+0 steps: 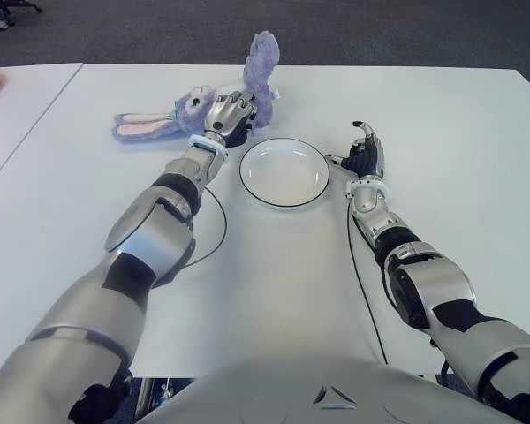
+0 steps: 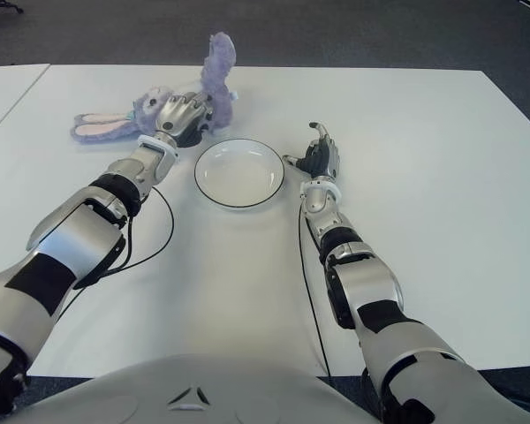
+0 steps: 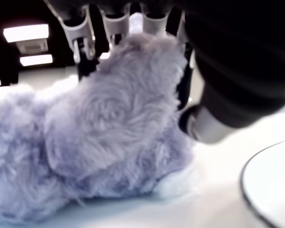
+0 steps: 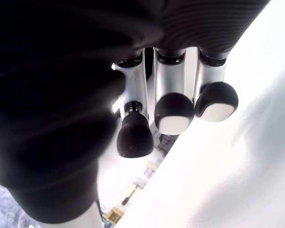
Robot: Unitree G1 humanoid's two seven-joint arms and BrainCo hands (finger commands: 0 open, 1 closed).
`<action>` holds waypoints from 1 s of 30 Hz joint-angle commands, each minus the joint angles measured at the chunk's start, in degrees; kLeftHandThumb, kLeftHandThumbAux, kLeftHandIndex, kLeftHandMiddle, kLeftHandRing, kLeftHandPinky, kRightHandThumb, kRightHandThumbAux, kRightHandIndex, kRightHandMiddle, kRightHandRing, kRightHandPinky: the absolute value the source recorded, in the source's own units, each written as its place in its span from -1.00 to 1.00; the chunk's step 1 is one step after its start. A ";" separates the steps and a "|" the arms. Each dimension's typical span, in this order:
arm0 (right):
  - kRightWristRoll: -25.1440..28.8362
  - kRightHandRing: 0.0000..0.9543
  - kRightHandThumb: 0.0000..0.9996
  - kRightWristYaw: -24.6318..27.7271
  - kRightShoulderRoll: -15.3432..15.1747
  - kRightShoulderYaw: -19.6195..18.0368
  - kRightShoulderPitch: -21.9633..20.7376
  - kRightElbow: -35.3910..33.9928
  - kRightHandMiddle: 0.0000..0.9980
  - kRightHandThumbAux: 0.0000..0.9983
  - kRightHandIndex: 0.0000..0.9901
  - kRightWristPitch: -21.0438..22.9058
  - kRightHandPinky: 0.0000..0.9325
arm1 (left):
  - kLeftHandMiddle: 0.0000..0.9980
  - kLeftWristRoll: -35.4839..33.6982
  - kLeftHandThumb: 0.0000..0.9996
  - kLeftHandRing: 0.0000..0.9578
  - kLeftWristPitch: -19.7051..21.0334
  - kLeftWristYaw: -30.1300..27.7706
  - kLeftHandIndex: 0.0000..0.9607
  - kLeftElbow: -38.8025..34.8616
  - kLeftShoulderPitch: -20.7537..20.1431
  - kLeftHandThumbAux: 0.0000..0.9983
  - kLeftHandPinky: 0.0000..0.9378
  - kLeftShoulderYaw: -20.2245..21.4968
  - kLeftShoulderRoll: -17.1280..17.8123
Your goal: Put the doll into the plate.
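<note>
The left hand (image 1: pixel 230 112) is seen laid over the middle of a purple plush rabbit doll (image 1: pixel 193 108), its fingers (image 3: pixel 80 33) still partly open around the fuzzy body, so that the doll is not yet clasped; in the left wrist view the fur is pressed right up against the palm. The doll is found lying on the white table (image 1: pixel 442 132), at about eleven o'clock from the plate. Its long pink-lined ears (image 1: pixel 146 124) are stretched flat toward nine o'clock, while one purple limb (image 1: pixel 261 60) is raised toward twelve o'clock above the hand. The doll is not lifted clear of the tabletop.

Just beside the left hand, at its five o'clock, a white plate with a thin dark rim (image 1: pixel 246 179) is set on the table; nothing is held in it. A black cable (image 1: pixel 219 231) is looped on the table beside the left forearm.

The right hand (image 1: pixel 364 154) is shown at three o'clock of the plate, close to its rim, fingers (image 4: pixel 172 112) nearly closed, with nothing grasped. Whether it touches the table cannot be told.
</note>
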 commanded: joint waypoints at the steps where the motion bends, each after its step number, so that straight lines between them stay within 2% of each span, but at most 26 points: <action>1: -0.07 0.75 -0.96 3.12 4.69 0.33 13.14 8.83 0.50 0.89 -0.66 6.60 0.80 | -0.64 2.70 0.56 -0.48 4.77 0.95 -0.12 1.37 1.00 0.39 -0.13 -2.66 1.30; 2: 0.02 0.71 -0.98 3.24 4.71 0.22 13.15 8.83 0.44 0.89 -0.66 6.54 0.76 | -0.64 2.79 0.72 -0.46 5.61 0.09 -0.11 1.43 0.84 0.39 -0.12 -2.89 1.25; 3: 0.06 0.57 -0.99 3.32 4.71 0.14 13.15 8.82 0.29 0.88 -0.67 6.50 0.66 | -0.64 2.84 0.82 -0.42 6.22 -0.54 -0.10 1.46 0.73 0.38 -0.10 -3.06 1.21; 5: 0.18 0.40 -0.99 3.54 4.73 -0.05 13.16 8.82 0.12 0.87 -0.67 6.43 0.53 | -0.64 3.09 0.91 -0.37 7.47 -1.85 -0.09 1.52 0.49 0.38 -0.09 -3.53 1.19; 7: 0.29 0.26 -1.00 3.78 4.73 -0.24 13.16 8.82 -0.02 0.87 -0.67 6.41 0.42 | -0.62 3.34 0.95 -0.34 8.41 -2.65 -0.09 1.54 0.30 0.38 -0.09 -3.85 1.22; 9: 0.34 -0.03 -1.00 3.91 4.78 -0.35 13.17 8.82 -0.29 0.85 -0.67 6.41 0.18 | -0.59 3.46 0.98 -0.28 9.00 -3.09 -0.09 1.51 0.19 0.37 -0.09 -4.00 1.32; 10: 0.42 -0.07 -1.00 4.07 4.79 -0.46 13.16 8.82 -0.33 0.85 -0.67 6.42 0.15 | -0.58 3.54 0.98 -0.27 9.53 -3.38 -0.08 1.52 0.14 0.37 -0.09 -4.16 1.32; 12: 0.59 -0.27 -1.00 4.49 4.79 -0.71 13.16 8.82 -0.50 0.84 -0.66 6.42 -0.08 | -0.43 3.62 0.99 -0.24 10.53 -3.71 -0.08 1.49 0.03 0.37 -0.05 -4.59 1.44; 15: 0.70 -0.39 -1.00 4.79 4.80 -0.92 13.15 8.82 -0.58 0.84 -0.66 6.41 -0.24 | -0.26 3.49 1.00 -0.20 11.02 -3.83 -0.14 1.40 -0.01 0.37 0.03 -4.83 1.66; 17: 0.79 -0.43 -1.00 4.91 4.81 -1.05 13.15 8.82 -0.61 0.84 -0.66 6.37 -0.31 | -0.27 3.38 1.00 -0.15 11.08 -3.56 -0.15 1.25 0.09 0.36 0.06 -4.82 2.13; 20: 0.90 -0.50 -1.00 5.09 4.84 -1.27 13.16 8.81 -0.63 0.84 -0.65 6.27 -0.44 | -0.15 3.08 1.00 -0.12 10.83 -2.64 -0.13 0.89 0.24 0.33 0.10 -4.62 3.25; 25: 0.90 -0.58 -1.00 5.24 4.84 -1.47 13.21 8.79 -0.65 0.82 -0.66 6.11 -0.55 | -0.15 2.38 1.00 -0.09 10.55 -2.52 -0.12 0.62 -0.08 0.32 0.13 -3.94 4.03; 30: 0.86 -0.62 -1.00 5.46 4.86 -1.64 13.27 8.78 -0.66 0.81 -0.67 6.02 -0.59 | -0.14 1.91 1.00 0.08 9.90 -3.49 -0.19 0.51 -0.51 0.32 0.13 -3.49 4.78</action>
